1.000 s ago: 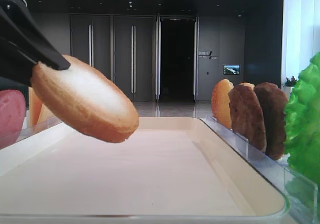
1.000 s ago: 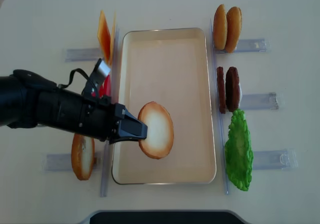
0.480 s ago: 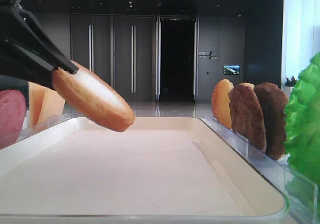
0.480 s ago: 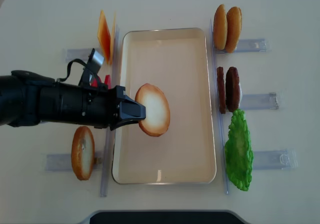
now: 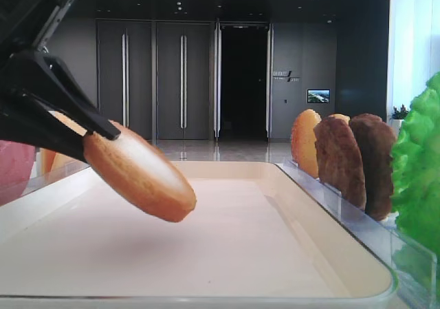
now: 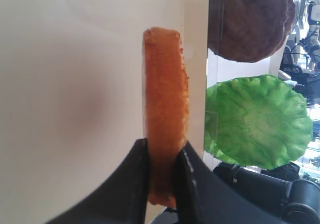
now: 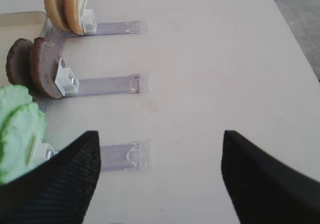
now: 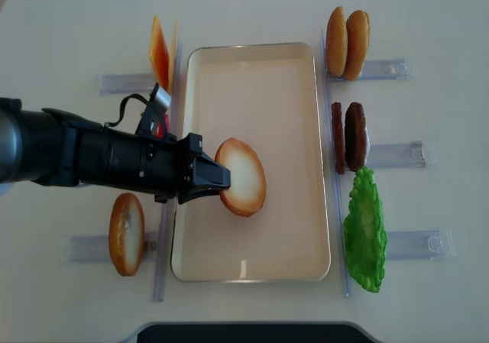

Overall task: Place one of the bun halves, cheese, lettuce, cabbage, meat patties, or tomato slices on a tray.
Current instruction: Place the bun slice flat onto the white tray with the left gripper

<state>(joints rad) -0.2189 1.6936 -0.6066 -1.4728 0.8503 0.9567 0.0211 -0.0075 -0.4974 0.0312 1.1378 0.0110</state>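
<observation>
Since the picture from a second before, the bun half (image 8: 242, 177) had swung from near the tray's front end toward its middle and dipped lower, its far edge tipping down at the floor of the tray (image 8: 283, 76). The left end effector (image 8: 217, 178) was clamped shut on the bun's near rim, so most of the round bread hung free past the black fingertips (image 6: 186, 168). It was held by the edge like that, most likely, so it could be laid flat and the jaws could slip away. The bun had not yet settled; it was slanted over the middle of the tray, closer to the left rim. It looked thick and smooth, golden brown around the side (image 6: 165, 99) with a pale, whitish face. The tray was cream-white, smooth, with rounded corners and a low rim. The other food stood on edge in clear plastic holders (image 7: 107, 86) on the counter (image 8: 69, 37), probably so jaws could pinch each piece easily. By the tray's right rim stood two more buns (image 8: 347, 43), two dark, rough meat patties (image 8: 348, 137) and a frilly green lettuce (image 8: 364, 231). By the left rim were thin orange cheese slices (image 8: 160, 57) and another bun (image 8: 126, 234). The right end effector (image 7: 160, 184) hung with its jaws wide apart over bare counter, holding nothing.
</observation>
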